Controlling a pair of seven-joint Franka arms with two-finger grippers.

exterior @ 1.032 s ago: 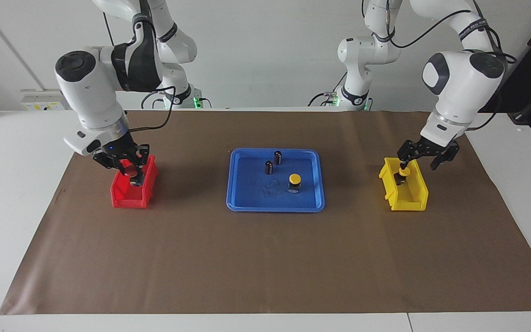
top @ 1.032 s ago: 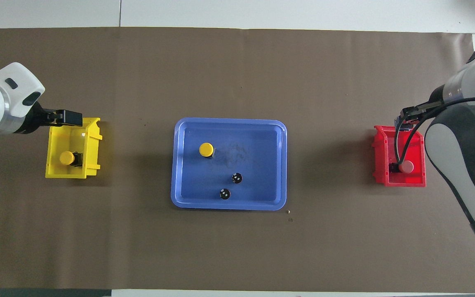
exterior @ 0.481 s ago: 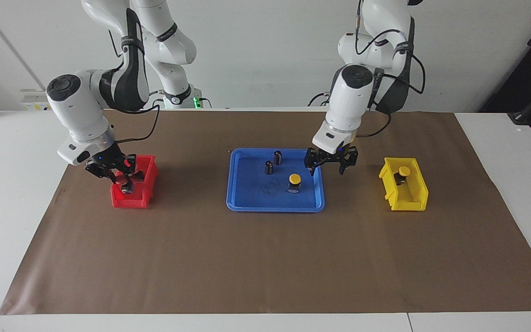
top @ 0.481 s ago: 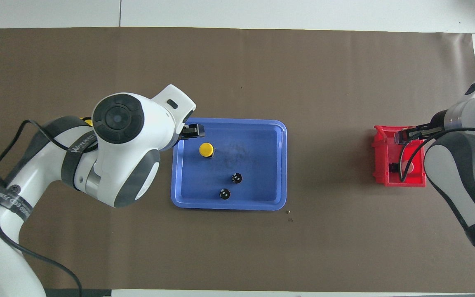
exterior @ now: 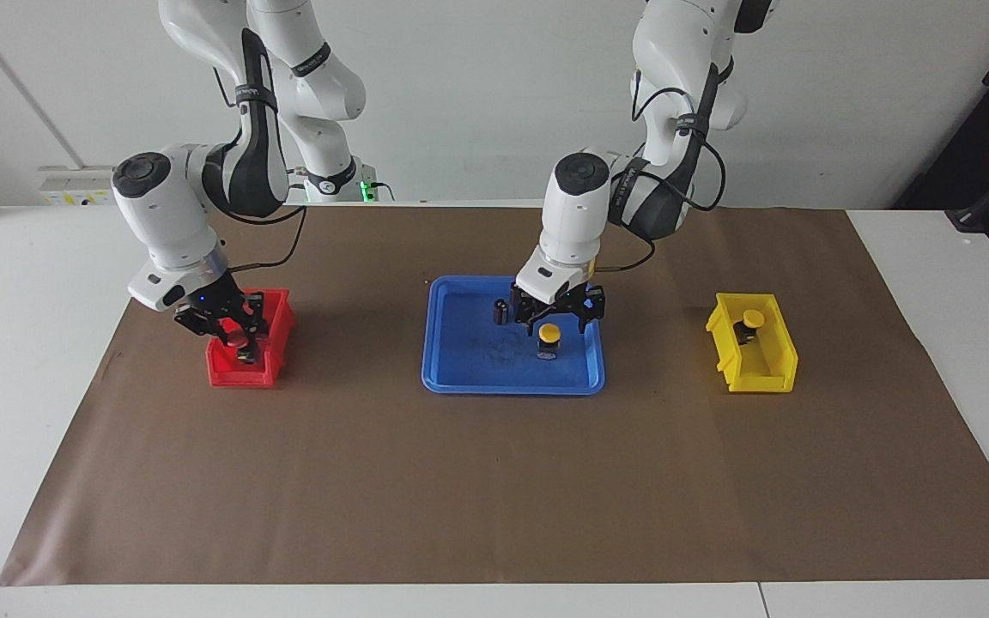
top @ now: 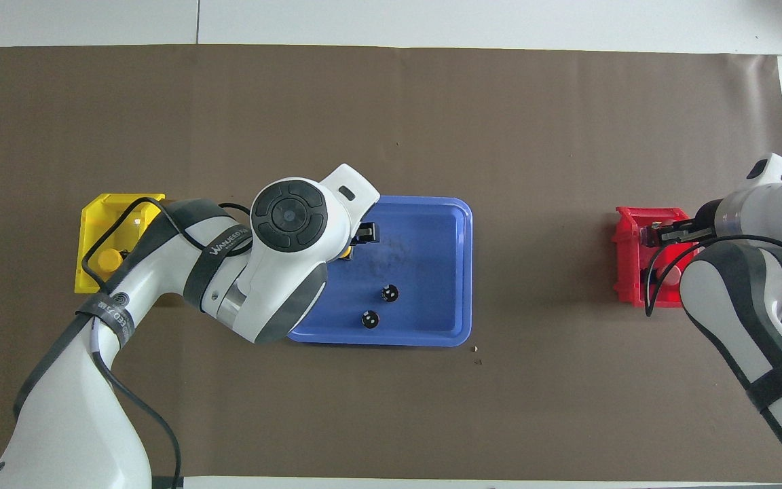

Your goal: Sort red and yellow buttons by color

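A yellow button (exterior: 550,331) stands in the blue tray (exterior: 460,378) toward the left arm's end. My left gripper (exterior: 558,316) is open just above it, a finger on each side; in the overhead view the left arm covers all but a sliver of it (top: 345,253). A second yellow button (exterior: 752,319) lies in the yellow bin (exterior: 773,378), also seen from overhead (top: 110,259). My right gripper (exterior: 233,330) is low inside the red bin (exterior: 276,343), at a red button (exterior: 242,342). The other red button is hidden.
Two dark capless cylinders (top: 389,293) (top: 369,318) stand in the tray (top: 432,333), nearer the robots than the yellow button. The yellow bin (top: 92,210) and red bin (top: 625,272) sit at the two ends of the brown mat (exterior: 494,481).
My left arm left a yellow button in the yellow bin and swung to the tray, over the other yellow button. My right gripper sank lower into the red bin with a red button.
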